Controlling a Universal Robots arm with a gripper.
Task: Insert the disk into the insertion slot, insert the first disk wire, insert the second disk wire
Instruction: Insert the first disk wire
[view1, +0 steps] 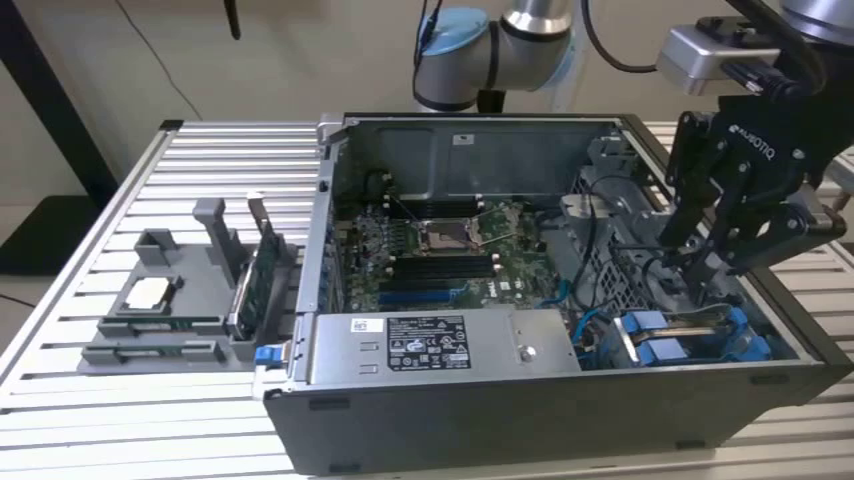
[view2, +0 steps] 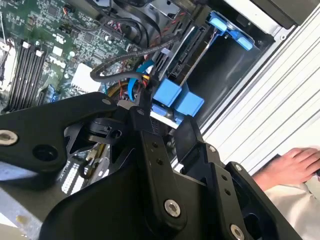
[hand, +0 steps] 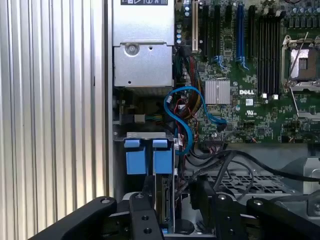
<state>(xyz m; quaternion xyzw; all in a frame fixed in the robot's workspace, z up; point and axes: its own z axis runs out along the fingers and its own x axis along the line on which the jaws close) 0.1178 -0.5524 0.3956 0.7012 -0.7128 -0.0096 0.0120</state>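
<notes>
The disk (hand: 163, 197) stands on edge inside the insertion slot (view1: 741, 350) at the case's front corner on the exterior view's right. Its blue carrier tabs (hand: 148, 159) stick up out of the bay and also appear in the exterior view (view1: 663, 338) and in the second wrist view (view2: 176, 98). My gripper (view1: 694, 268) hangs just above the bay, its black fingers (hand: 142, 202) apart by the wires on its inner side, open. A blue wire (hand: 182, 116) and a black braided wire (view2: 125, 59) loop loosely beside the bay. The gripper (view2: 165, 118) is close to the black wire's end.
The open computer case (view1: 534, 410) lies on a slatted metal table (view1: 160, 410). A silver power-supply box (view1: 427, 342) sits beside the bay, the motherboard (view1: 441, 245) behind it. A grey fixture (view1: 174, 300) holding a green card (view1: 254, 285) stands at the exterior view's left. A person's hand (view2: 292, 166) rests on the table.
</notes>
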